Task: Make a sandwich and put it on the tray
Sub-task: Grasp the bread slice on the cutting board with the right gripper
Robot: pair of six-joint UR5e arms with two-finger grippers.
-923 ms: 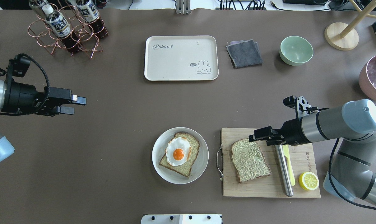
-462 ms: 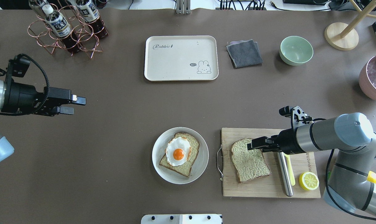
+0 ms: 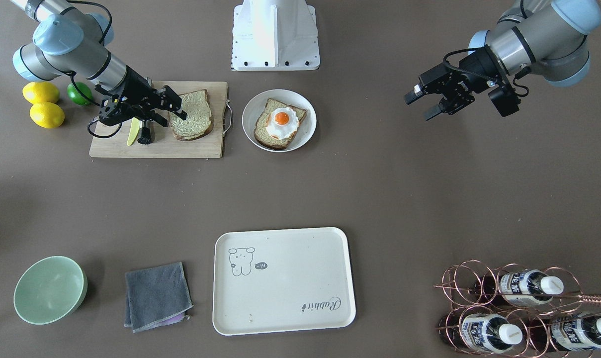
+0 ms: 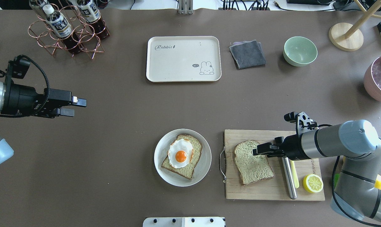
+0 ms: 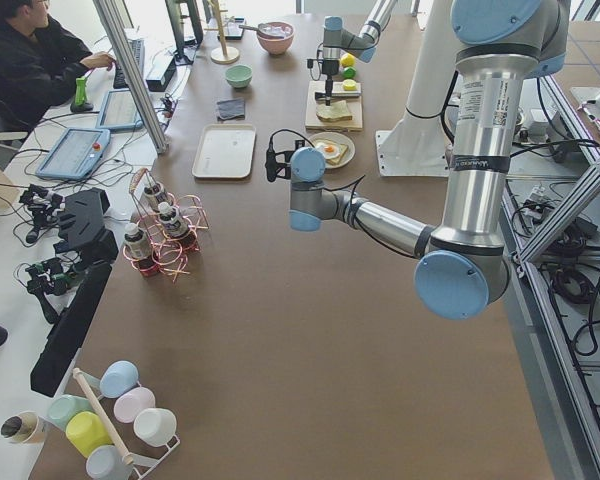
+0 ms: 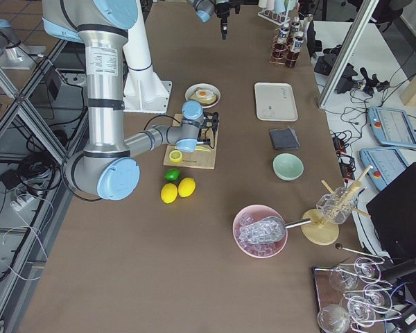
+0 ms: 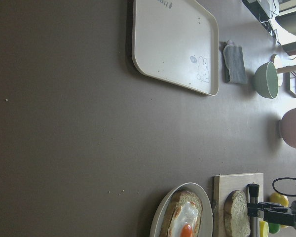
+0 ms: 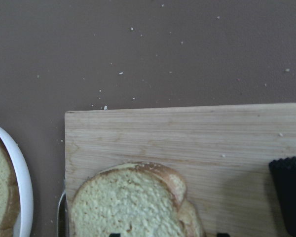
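Observation:
The sandwich is in two parts. One bread slice [image 4: 195, 148] with the fried egg [image 4: 180, 154] on top lies on a white plate [image 4: 203, 167]. The second slice [image 4: 252, 164] lies bare on the wooden cutting board [image 4: 272, 189]. My right gripper [image 4: 257, 150] is open and hovers low over that slice's far end; in the right wrist view the slice [image 8: 133, 207] fills the bottom edge between the finger tips. My left gripper [image 4: 79, 107] is open and empty, far to the left above the table. The cream tray [image 4: 177, 63] lies empty at the far middle.
A metal muddler, a yellow knife and a lemon half [image 4: 313, 183] lie on the board beside the slice. A grey cloth [image 4: 247, 54] and a green bowl [image 4: 300, 51] sit right of the tray. A copper bottle rack [image 4: 67, 31] stands far left, a pink ice bowl [image 4: 378, 80] far right.
My right gripper has moved toward the table's near side and lower, to sit over the top of the bare slice. The left arm has barely moved.

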